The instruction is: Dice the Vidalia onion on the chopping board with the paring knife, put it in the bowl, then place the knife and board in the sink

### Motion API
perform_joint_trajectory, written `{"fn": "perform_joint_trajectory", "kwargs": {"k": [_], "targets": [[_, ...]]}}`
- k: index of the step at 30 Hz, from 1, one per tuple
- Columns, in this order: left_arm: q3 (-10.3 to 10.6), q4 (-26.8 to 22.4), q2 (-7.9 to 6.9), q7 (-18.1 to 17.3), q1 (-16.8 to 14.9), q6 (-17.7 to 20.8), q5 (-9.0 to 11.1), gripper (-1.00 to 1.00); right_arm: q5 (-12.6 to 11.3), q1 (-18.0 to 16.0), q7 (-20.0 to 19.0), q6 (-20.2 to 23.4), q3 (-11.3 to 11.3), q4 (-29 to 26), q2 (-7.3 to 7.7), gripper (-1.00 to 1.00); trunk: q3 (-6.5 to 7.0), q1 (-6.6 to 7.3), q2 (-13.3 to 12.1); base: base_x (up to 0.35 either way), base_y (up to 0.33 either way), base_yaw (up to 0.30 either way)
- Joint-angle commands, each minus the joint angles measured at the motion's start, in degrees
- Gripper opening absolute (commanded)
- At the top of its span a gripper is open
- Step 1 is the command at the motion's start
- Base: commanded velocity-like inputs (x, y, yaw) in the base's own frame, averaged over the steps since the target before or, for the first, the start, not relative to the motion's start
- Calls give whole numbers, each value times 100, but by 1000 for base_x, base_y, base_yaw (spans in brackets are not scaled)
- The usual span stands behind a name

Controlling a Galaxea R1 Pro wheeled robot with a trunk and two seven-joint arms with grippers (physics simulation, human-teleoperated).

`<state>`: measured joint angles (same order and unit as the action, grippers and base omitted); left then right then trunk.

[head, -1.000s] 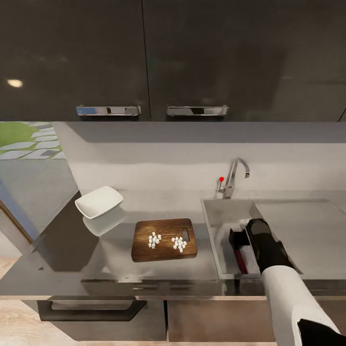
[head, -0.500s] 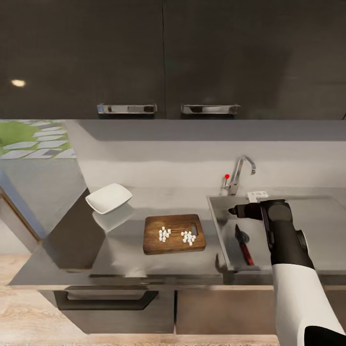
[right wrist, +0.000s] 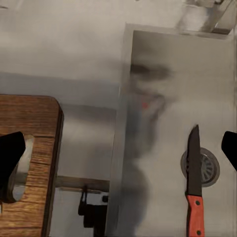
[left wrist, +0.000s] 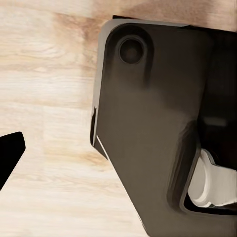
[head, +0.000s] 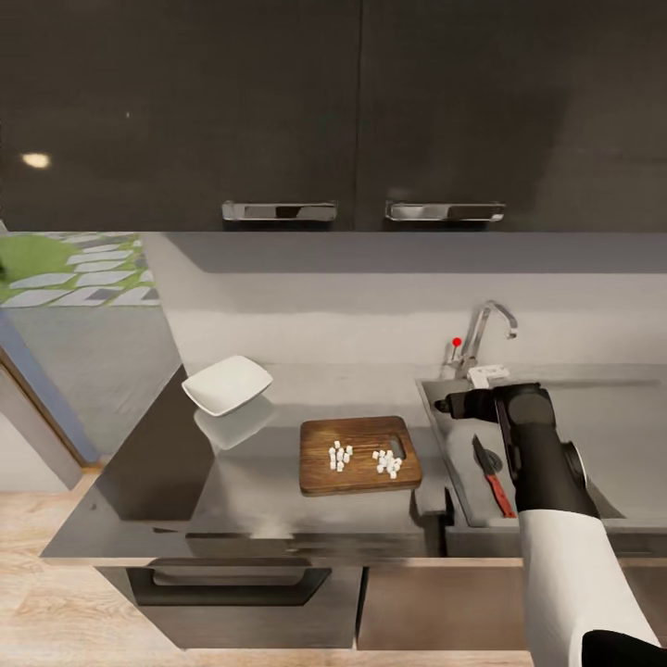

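Note:
The paring knife lies in the sink, red handle toward the front, blade by the drain; the right wrist view shows this paring knife on the sink floor. My right gripper hovers open above the basin's back left corner, its fingers wide apart and empty. The chopping board rests on the countertop left of the sink, carrying two small heaps of whitish diced onion. The white bowl stands empty at the counter's back left. My left gripper hangs open over the floor.
The chrome faucet with its red knob stands behind the sink. A flat drainboard extends right of the basin. Dark upper cabinets hang above. The counter ends at the left, beside a doorway and wooden floor.
My right gripper has risen out of the sink, leaving the paring knife lying in the basin. The camera has shifted, so the whole scene sits further right.

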<state>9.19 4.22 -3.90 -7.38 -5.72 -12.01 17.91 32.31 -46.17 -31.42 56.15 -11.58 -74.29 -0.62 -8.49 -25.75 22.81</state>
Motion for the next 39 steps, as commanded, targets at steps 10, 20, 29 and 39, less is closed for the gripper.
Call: {"fn": "perform_joint_trajectory", "kwargs": {"k": [10,20,29,39], "targets": [[47,26,75,-36,-13,-38,63,100,763,-6,-60,45,533,-437,-37,100,-12,-4,12,0,233,0],[47,26,82,-36,-13,-44,55,100,771,-6,-96,-4,509,882,12,100,-12,-4,12,0,73,0],[47,26,89,-36,-9,-44,55,100,777,-6,-874,-7,271,689,220,100,-77,-4,12,0,0,0],[47,26,91,-34,-10,-39,55,100,759,-6,-896,-21,-139,591,229,100,-169,-4,12,0,0,0]]}}
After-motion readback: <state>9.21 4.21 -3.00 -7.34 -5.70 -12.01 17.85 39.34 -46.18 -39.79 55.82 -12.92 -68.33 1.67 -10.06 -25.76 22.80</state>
